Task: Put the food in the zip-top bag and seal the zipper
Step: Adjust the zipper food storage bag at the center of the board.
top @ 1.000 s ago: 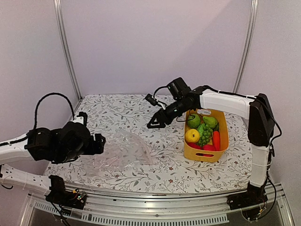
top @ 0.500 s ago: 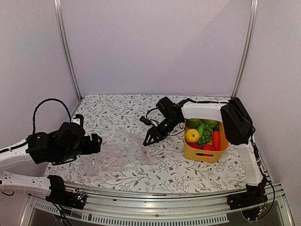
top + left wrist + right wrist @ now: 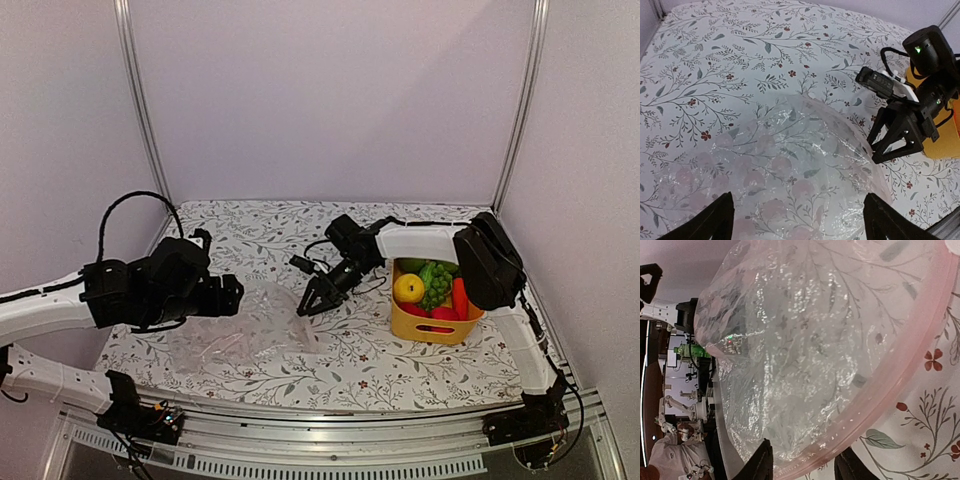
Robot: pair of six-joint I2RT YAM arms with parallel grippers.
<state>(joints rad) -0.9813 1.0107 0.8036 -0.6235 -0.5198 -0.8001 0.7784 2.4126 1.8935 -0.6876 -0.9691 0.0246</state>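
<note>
Right wrist shows my right gripper (image 3: 802, 456), jaws apart, astride the mouth edge (image 3: 912, 372) of the clear crinkly plastic bag (image 3: 805, 350); left gripper (image 3: 797, 197) gapes. Next: pinch, lift open.

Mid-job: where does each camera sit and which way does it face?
Top external: high behind the robot, looking down at table; left gripper, right gripper show.
Left wrist: over the zip-top bag, facing down; left gripper at bottom.
Right wrist: low at the bag's mouth; right gripper at bottom.
Shared: top and left wrist show right gripper at bag.
</note>
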